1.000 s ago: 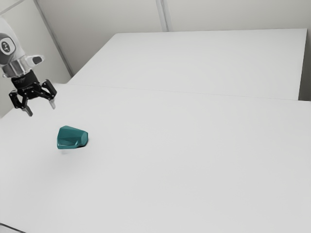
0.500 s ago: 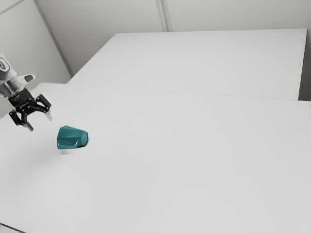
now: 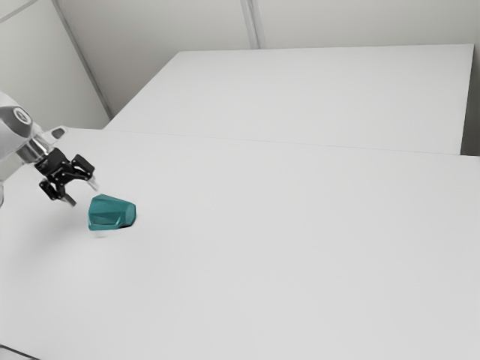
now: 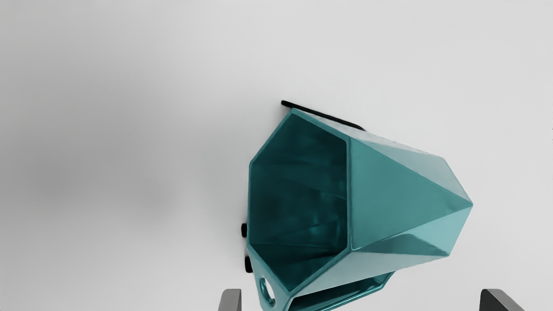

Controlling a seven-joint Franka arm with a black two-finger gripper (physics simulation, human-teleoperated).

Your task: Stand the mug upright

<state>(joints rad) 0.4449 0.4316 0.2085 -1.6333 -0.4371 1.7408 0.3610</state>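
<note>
Mug [image 3: 111,213] lies on its side at four o'clock from the open gripper [image 3: 82,193] in the exterior view, mouth [image 4: 298,198] toward nine, base [image 3: 130,214] toward three.

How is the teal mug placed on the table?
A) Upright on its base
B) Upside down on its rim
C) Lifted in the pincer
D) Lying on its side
D: the mug lies on the table with its narrow base out to one side, and the pincer is open, apart from it.
</note>
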